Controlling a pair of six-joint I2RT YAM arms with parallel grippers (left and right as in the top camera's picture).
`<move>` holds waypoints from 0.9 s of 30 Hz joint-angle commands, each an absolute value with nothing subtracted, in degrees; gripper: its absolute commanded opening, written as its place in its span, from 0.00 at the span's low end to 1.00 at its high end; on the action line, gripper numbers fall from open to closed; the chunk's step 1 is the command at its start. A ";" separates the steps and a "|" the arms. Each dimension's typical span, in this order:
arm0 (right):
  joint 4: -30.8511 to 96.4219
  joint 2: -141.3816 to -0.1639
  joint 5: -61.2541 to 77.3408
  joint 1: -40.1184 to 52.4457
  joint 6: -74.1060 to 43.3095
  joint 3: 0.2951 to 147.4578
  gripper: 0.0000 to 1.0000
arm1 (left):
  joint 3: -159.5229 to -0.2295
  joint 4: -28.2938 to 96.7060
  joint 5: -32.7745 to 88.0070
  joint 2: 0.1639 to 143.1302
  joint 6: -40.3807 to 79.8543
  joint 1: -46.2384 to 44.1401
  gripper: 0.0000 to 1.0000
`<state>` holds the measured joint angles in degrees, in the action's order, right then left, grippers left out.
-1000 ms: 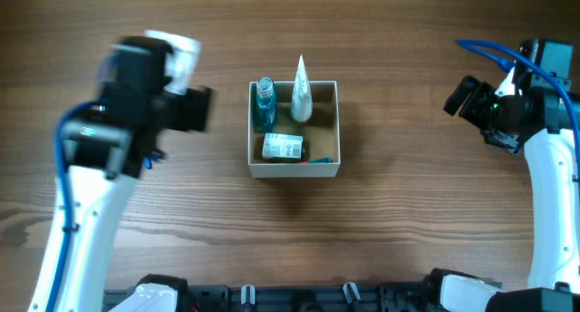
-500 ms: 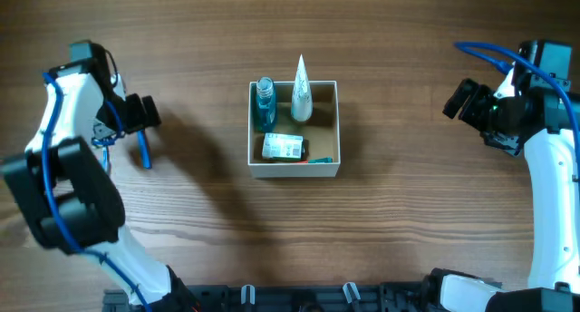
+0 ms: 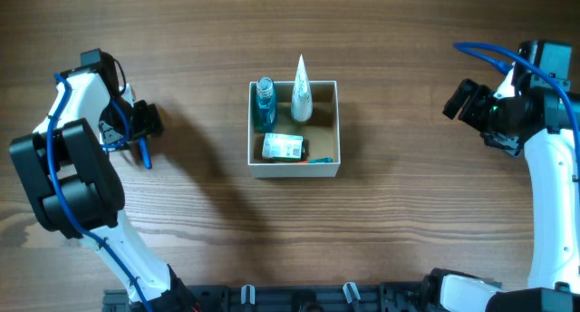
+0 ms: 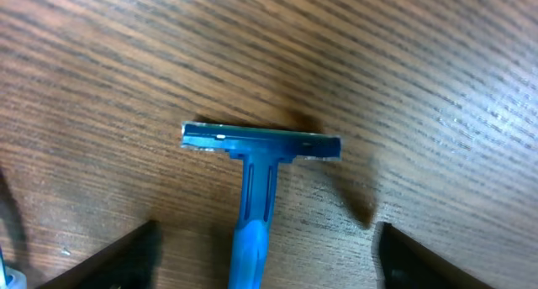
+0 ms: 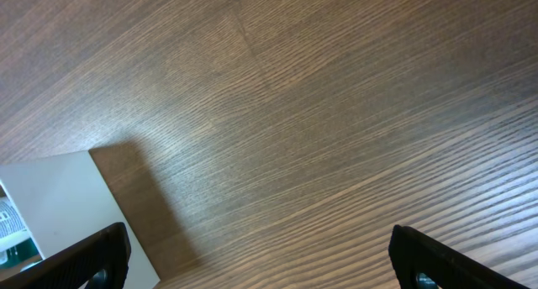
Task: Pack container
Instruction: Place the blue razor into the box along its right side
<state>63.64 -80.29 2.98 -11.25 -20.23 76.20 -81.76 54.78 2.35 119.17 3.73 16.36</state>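
Note:
The container (image 3: 336,131), a square white-walled box with a tan inside, sits mid-table and holds a blue bottle (image 3: 265,103), a white cone-capped tube (image 3: 301,90) and a white labelled item (image 3: 283,148). Its white wall shows in the right wrist view (image 5: 50,201). A blue razor (image 4: 255,188) lies on the wood at the far left (image 3: 142,153). My left gripper (image 3: 145,121) is open above the razor, its fingers (image 4: 265,260) straddling the handle without touching it. My right gripper (image 3: 460,99) is open and empty at the far right, above bare wood (image 5: 269,264).
The table is wood-grained all round. A blue cable (image 3: 485,51) runs along the right arm. The arm bases (image 3: 299,298) sit along the front edge.
My left arm came down and settled low over the blue razor. The right arm has not moved.

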 commanded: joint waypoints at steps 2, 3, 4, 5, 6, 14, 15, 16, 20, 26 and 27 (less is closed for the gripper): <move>63.70 -80.51 2.63 -11.33 -19.59 75.77 1.00 | -80.68 56.27 5.13 121.84 3.70 16.25 0.46; 63.70 -80.51 2.63 -11.33 -19.59 75.77 1.00 | -80.68 56.66 5.13 121.84 3.70 16.25 0.41; 63.70 -80.51 2.63 -11.33 -19.59 75.77 1.00 | -80.68 56.95 5.13 121.84 3.70 16.25 0.39; 63.68 -80.51 2.63 -11.33 -19.59 75.77 1.00 | -80.68 57.28 5.13 121.84 3.70 16.25 0.38; 63.68 -80.51 2.63 -11.33 -19.59 75.77 1.00 | -80.68 57.47 5.10 121.84 3.70 16.25 0.37; 63.68 -80.51 2.63 -11.33 -19.55 75.77 1.00 | -80.68 57.49 5.13 121.84 3.70 16.25 0.15; 63.66 -80.51 2.61 -11.33 -19.57 75.77 1.00 | -80.68 57.52 5.13 121.84 3.70 16.25 0.15; 63.66 -80.51 2.61 -11.33 -19.55 75.77 1.00 | -80.68 57.49 5.13 121.84 3.70 16.25 0.12; 63.64 -80.51 2.61 -11.33 -19.51 75.77 1.00 | -81.67 59.00 5.15 121.40 3.73 16.23 0.04; 63.51 -80.51 2.61 -11.33 -19.51 75.77 1.00 | -90.91 66.76 5.76 113.21 3.68 12.91 0.04; 63.53 -80.51 2.63 -11.33 -19.51 75.77 1.00 | -92.31 67.20 6.04 111.00 3.51 11.73 0.04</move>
<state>63.61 -80.29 2.98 -11.25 -20.23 76.20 -86.06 65.63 3.46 118.93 3.75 15.18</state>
